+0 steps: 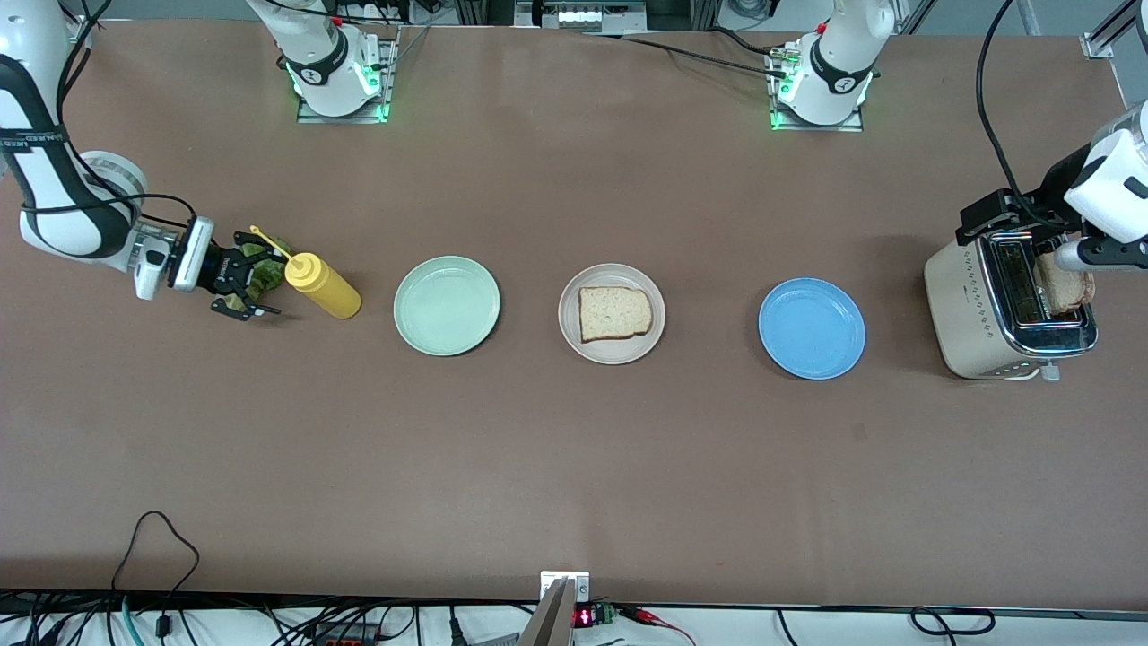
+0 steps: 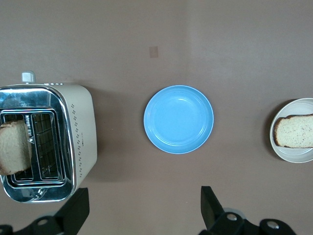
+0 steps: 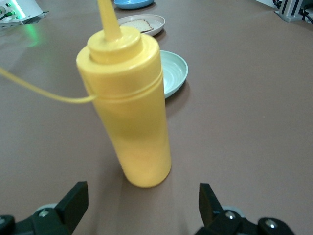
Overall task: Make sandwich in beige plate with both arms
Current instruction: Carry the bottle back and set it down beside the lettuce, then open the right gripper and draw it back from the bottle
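Observation:
The beige plate (image 1: 655,334) sits mid-table with one bread slice (image 1: 614,313) on it; the right wrist view also shows this plate (image 3: 155,25) and its slice (image 3: 136,23). A second bread slice (image 1: 1067,285) stands in the toaster (image 1: 973,314); the left wrist view shows the slice (image 2: 14,147) in a slot of the toaster (image 2: 78,132). Green lettuce (image 1: 269,274) lies at the right arm's end, partly hidden by my right gripper (image 1: 254,278), which is open around it. That gripper (image 3: 143,210) faces a yellow bottle. My left gripper (image 2: 144,210) is open and empty, up over the toaster's end.
A yellow squeeze bottle (image 1: 323,285) stands right beside the lettuce, close before the right fingers (image 3: 73,205). A mint-green plate (image 1: 447,305) lies between bottle and beige plate. A blue plate (image 1: 812,327) lies between the beige plate and the toaster.

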`<state>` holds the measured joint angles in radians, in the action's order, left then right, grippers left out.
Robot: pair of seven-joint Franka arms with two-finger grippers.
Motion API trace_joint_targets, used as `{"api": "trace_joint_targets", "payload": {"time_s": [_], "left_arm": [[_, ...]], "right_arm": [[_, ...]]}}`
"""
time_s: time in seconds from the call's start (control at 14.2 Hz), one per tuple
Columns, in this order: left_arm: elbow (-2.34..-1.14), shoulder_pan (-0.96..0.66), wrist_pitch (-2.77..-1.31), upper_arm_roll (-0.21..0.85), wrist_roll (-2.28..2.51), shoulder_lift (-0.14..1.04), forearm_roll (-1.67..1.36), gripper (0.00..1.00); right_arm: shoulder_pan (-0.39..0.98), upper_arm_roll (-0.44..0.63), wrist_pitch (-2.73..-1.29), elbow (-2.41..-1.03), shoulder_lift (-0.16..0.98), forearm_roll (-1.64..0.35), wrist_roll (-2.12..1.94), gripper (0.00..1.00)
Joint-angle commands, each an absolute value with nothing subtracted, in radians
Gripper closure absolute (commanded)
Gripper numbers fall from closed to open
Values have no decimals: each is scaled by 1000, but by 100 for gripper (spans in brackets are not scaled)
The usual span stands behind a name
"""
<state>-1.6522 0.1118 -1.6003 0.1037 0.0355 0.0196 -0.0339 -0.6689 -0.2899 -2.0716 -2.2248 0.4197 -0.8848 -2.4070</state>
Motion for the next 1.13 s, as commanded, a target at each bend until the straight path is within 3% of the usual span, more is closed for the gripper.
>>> {"api": "trace_joint_targets", "payload": {"time_s": [0.0, 0.28, 0.63, 1.06], "left_arm": [[-1658, 121, -1594, 110, 34, 9, -34, 0], [-1654, 121, -1595, 106, 31, 11, -34, 0], [-1646, 120, -1606, 115, 28, 9, -35, 0], [-1646, 106, -1614, 106, 28, 12, -41, 0]], "right_arm": [[-706, -243, -2002, -2224, 371, -861, -2404, 0], [-709, -161, -1909, -2136, 353, -796, -2314, 0], [-706, -156, -1844, -2027, 275, -666, -1888, 0], [-678, -158, -1805, -1990, 170, -502, -1386, 0]]}}
